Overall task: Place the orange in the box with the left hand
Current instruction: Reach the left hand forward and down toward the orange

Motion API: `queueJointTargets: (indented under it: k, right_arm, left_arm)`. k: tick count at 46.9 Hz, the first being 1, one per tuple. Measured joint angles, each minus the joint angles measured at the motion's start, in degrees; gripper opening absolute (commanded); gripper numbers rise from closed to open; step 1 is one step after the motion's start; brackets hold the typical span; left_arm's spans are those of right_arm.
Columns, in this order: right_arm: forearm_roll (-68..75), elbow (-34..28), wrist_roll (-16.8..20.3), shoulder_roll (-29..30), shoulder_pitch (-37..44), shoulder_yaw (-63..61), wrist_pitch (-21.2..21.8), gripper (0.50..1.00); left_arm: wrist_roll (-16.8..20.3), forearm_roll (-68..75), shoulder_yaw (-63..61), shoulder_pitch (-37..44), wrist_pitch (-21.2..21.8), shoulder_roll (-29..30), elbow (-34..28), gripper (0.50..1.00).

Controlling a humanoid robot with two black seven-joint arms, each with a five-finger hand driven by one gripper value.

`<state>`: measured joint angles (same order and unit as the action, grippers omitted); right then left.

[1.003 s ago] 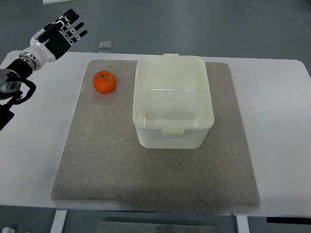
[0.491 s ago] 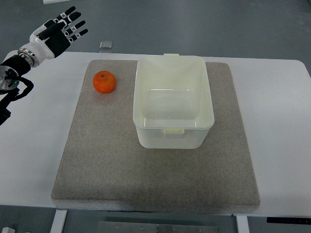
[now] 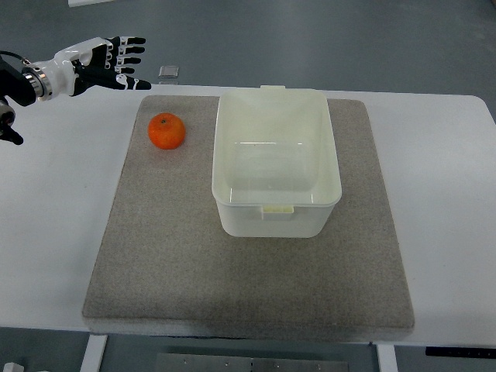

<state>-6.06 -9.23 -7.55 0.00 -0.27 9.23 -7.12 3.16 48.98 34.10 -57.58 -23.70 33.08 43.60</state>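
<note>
Nearest the robot's side, the front edge of a white table [image 3: 449, 232] shows, with a grey metal frame part [image 3: 256, 362] just below it. A large grey felt mat [image 3: 232, 287] covers most of the tabletop, and its near half is bare.

Further in, a pale, translucent plastic box [image 3: 276, 167] stands upright on the mat, a little right of the mat's middle. It has no lid on, and there is nothing inside it. A small tab sticks out of its near rim and another out of its far rim.

To the left of the box, near the mat's far left corner, the orange [image 3: 167, 131] sits on the felt. It is apart from the box wall, with a strip of mat between them, and nothing touches it.

Beyond the orange and further left, the left hand [image 3: 105, 62] hangs in the air over the table's far left edge, on an arm that enters from the left side. Its black and white fingers [image 3: 128, 53] are stretched out and spread, pointing right, and they hold nothing. The hand is well clear of the orange.

On the grey floor [image 3: 349, 39] past the table's far edge lies a small, square, light-coloured object [image 3: 167, 72]; it is too small to say what it may be.
</note>
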Motion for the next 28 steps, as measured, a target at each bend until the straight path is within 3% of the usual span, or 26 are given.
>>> queueJointTargets:
  k: [13,28]
  right_arm:
    - [0.0,0.0,0.0,0.0,0.0,0.0,0.0,0.932]
    - [0.0,0.0,0.0,0.0,0.0,0.0,0.0,0.932]
  left_arm:
    - [0.0,10.9,-10.6,-4.6,0.2,0.0,1.0,0.992]
    - [1.1,21.6,-11.2,-5.6,0.6,-1.1,1.8,0.990]
